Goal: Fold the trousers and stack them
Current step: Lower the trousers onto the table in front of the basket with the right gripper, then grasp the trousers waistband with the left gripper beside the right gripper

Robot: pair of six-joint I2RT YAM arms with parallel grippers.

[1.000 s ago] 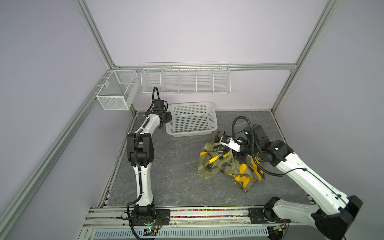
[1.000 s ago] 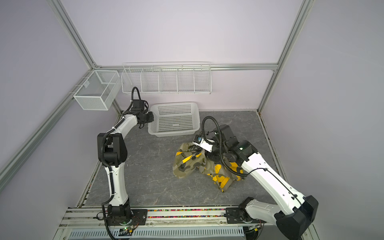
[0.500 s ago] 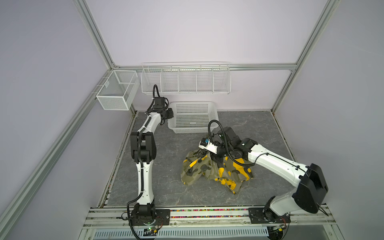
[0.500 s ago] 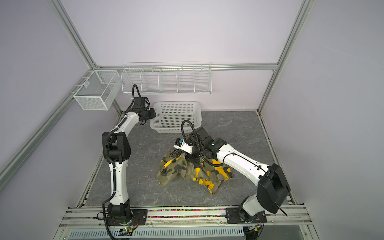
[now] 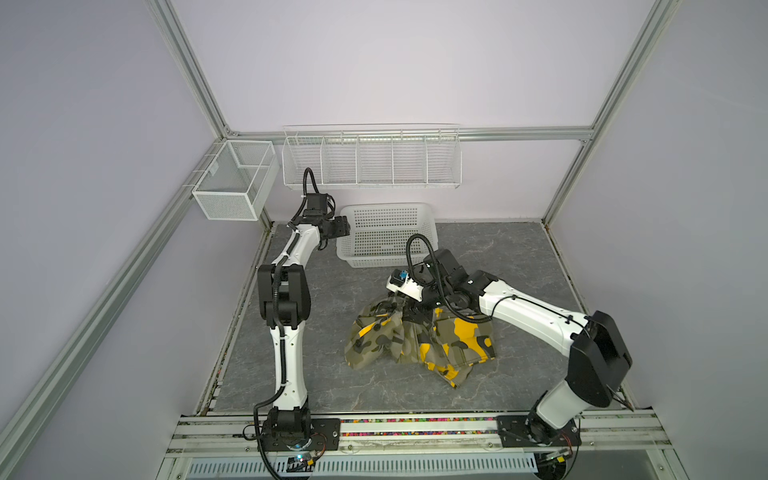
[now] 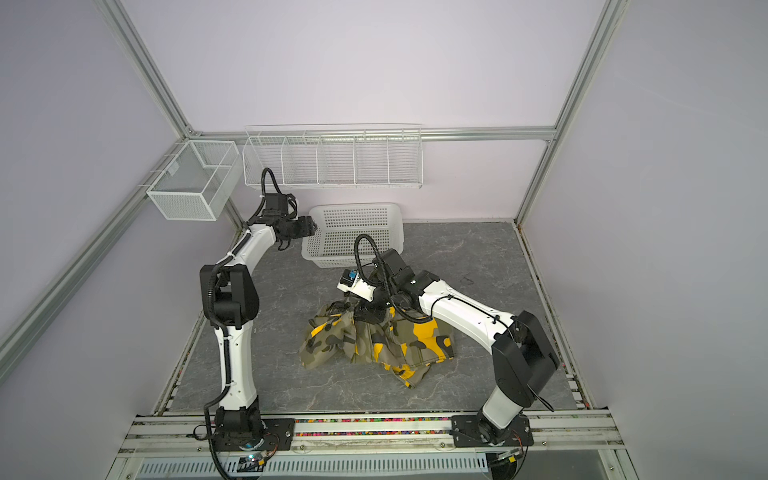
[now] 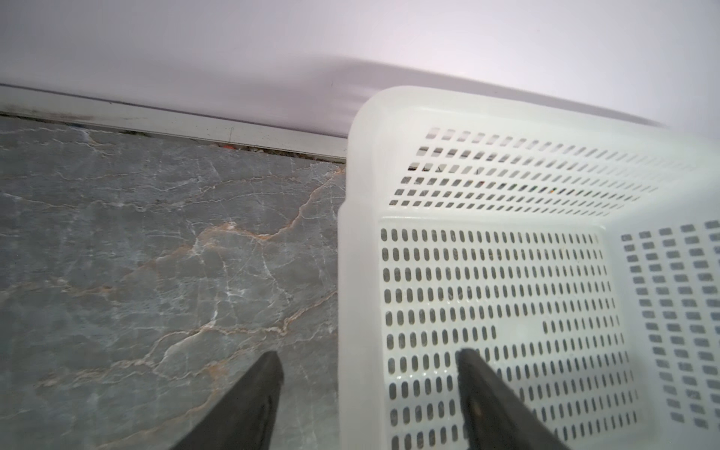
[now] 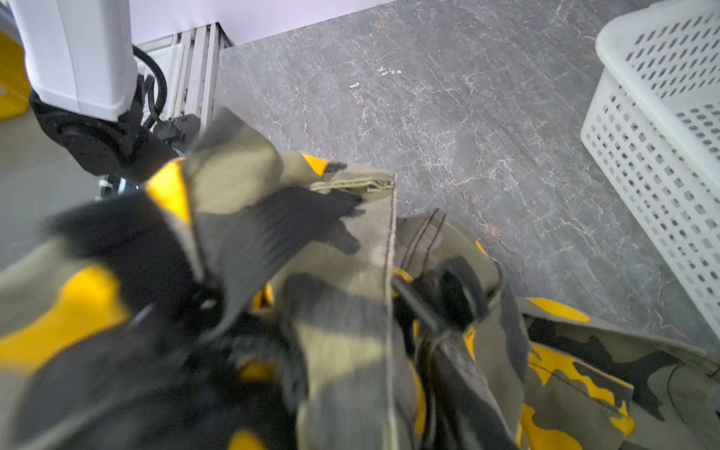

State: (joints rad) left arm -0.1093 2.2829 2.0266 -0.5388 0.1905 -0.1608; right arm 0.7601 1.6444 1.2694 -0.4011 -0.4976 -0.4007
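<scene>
Trousers: the trousers (image 5: 419,340) lie in an unfolded, crumpled heap on the grey tabletop (image 5: 316,291). They sit directly beneath the right gripper (image 5: 411,309) and spread from it toward the arm bases.
Right gripper: sunk in the top folds. The wrist view is blurred and cloth covers the jaws, so pinching or let go cannot be told.
Left gripper: the left gripper (image 7: 368,354) has its jaws spread and holds nothing. The rim of the white basket (image 7: 350,272) sits between them.
Step in hand: probably spreading the heap flat before any fold.
Doing it well: take a single edge, such as the stitched hem (image 8: 362,183) just ahead of the right gripper, not bunched layers. Bring the left gripper to a second corner, then draw the two apart, low over the tabletop.
Writing: no brand, label or lettering is readable.
</scene>
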